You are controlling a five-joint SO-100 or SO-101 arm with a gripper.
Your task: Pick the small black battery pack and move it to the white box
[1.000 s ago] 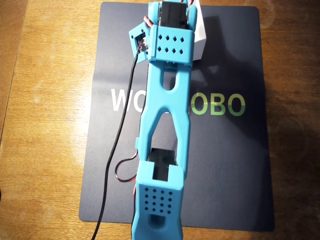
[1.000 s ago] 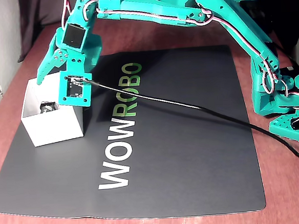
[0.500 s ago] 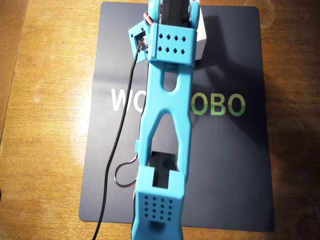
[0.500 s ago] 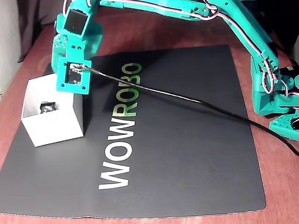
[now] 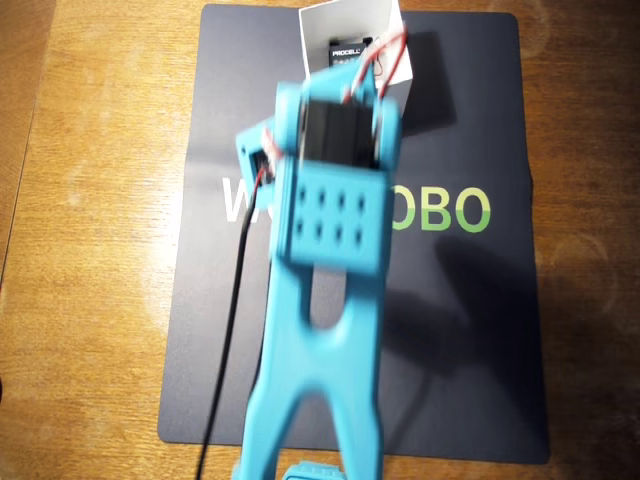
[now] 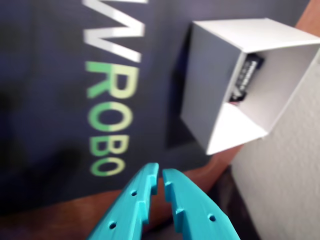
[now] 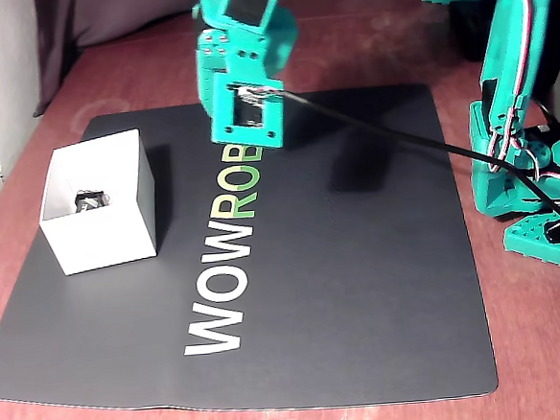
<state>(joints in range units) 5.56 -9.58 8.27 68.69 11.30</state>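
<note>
The small black battery pack (image 5: 352,52) lies inside the white box (image 5: 320,25) at the far edge of the mat, with its red wire showing. In the wrist view the box (image 6: 215,75) is at the upper right, and the pack (image 6: 248,75) leans against an inner wall. In the fixed view the box (image 7: 109,236) stands at the left of the mat, with the pack (image 7: 89,199) dark on its floor. My gripper (image 6: 160,172) is shut and empty. It is held above the mat, away from the box.
A black mat (image 7: 362,281) with WOWROBO lettering covers the wooden table. The teal arm's base (image 7: 534,192) stands at the right in the fixed view, and a black cable (image 7: 400,139) runs from it to the wrist. A pale wall (image 6: 290,170) rises beside the box.
</note>
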